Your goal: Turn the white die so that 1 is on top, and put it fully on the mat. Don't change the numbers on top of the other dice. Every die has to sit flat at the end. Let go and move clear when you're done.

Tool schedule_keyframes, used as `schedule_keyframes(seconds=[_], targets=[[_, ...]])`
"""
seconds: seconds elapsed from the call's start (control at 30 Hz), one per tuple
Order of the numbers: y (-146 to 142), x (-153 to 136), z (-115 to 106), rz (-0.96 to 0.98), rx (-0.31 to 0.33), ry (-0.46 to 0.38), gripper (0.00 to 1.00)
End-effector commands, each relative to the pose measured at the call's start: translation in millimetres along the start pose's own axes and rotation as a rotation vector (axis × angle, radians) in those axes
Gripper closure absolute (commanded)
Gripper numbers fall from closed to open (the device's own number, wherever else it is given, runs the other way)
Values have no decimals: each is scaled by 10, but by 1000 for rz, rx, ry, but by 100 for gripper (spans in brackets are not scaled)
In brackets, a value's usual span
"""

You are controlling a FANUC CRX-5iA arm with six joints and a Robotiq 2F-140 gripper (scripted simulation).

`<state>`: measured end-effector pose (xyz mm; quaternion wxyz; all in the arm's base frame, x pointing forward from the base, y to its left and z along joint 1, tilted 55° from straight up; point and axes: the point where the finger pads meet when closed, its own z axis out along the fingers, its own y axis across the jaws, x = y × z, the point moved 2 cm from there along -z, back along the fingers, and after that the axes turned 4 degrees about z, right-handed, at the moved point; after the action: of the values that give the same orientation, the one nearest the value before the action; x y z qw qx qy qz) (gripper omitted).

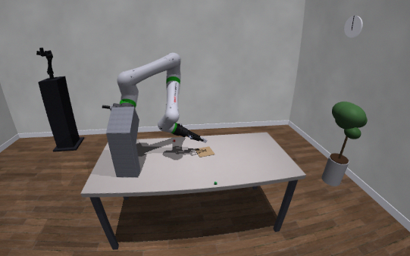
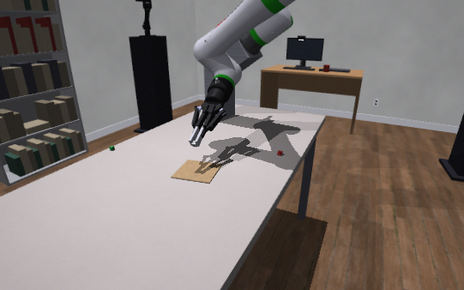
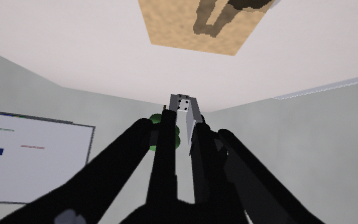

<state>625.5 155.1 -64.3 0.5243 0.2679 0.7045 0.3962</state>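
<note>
While the gripper point(image 1: 204, 140) point(image 2: 195, 142) point(image 3: 181, 106) leans well off vertical, its fingers nearly closed on the white die point(image 3: 183, 104), the mat point(image 1: 209, 154) point(image 2: 189, 175) point(image 3: 180, 30) lies below the fingertips, apart from them; the die is up in the air between the pads, clear of the bench point(image 1: 250, 163) point(image 2: 103, 223) point(image 3: 95, 55). In the top view the fingers' long axis slopes down and to the right, closer to level than to upright; setting down probably calls for a quarter-turn tilt to be settled first, then a straight descent over the mat's middle. One die face, with dark pips near its corners, looks back towards the wrist; which number would end on top, I cannot tell.

The mat is a thin, four-sided sheet, tan and mottled like cork, with the gripper's forked shadow across it; the bench is pale and matt; the pads are smooth light grey, the linkages behind them black and angular; the arm point(image 1: 173, 98) point(image 2: 227, 39) is glossy white with green rings. The red die point(image 1: 173, 141) point(image 2: 280, 153) and the green die point(image 1: 215, 183) point(image 2: 111, 148) sit well apart on either side of the mat; a low, slanted approach could bring the knuckles near the bench, so height matters while the wrist turns.
</note>
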Motion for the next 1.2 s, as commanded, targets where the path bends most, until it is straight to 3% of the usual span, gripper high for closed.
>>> schedule_keyframes(seconds=[0.0, 1.17], targets=[[28, 28, 22, 5, -12, -21, 84], [-12, 700, 401, 5, -12, -22, 84]])
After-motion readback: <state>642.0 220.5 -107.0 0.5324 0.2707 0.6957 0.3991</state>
